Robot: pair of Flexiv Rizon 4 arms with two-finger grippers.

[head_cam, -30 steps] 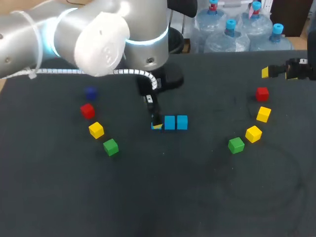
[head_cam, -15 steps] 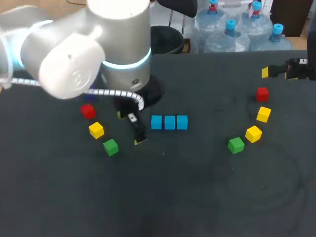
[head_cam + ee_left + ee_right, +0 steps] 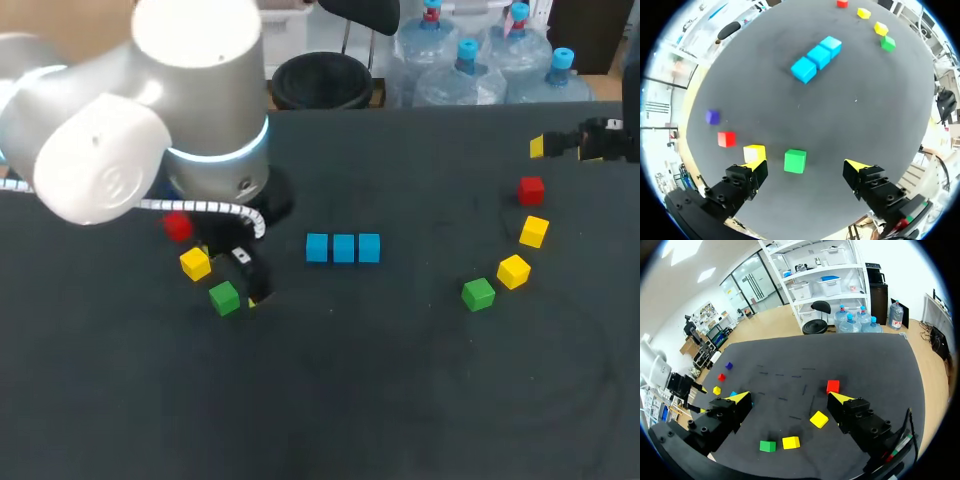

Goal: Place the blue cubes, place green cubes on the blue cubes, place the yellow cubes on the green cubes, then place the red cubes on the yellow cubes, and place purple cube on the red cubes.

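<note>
At the left of the tabletop [image 3: 400, 380] we find a purple cube [image 3: 712, 117], a red cube [image 3: 178, 226], a yellow cube [image 3: 195, 264] and a green cube [image 3: 224, 297], each lying apart. Our left end effector [image 3: 805, 171] has drawn away from the row of three blue cubes [image 3: 343, 248], where it stood a second ago. It now hangs released, with that green cube untouched between its spread fingers. The blue row sits mid-tabletop, its cubes side by side. Rightward lie a second green cube [image 3: 478, 294], a near yellow cube [image 3: 513, 271], a far yellow cube [image 3: 534, 231] and a second red cube [image 3: 531, 189], all unmoved. Our right end effector [image 3: 790, 400], released and empty, has stayed at the right edge.
</note>
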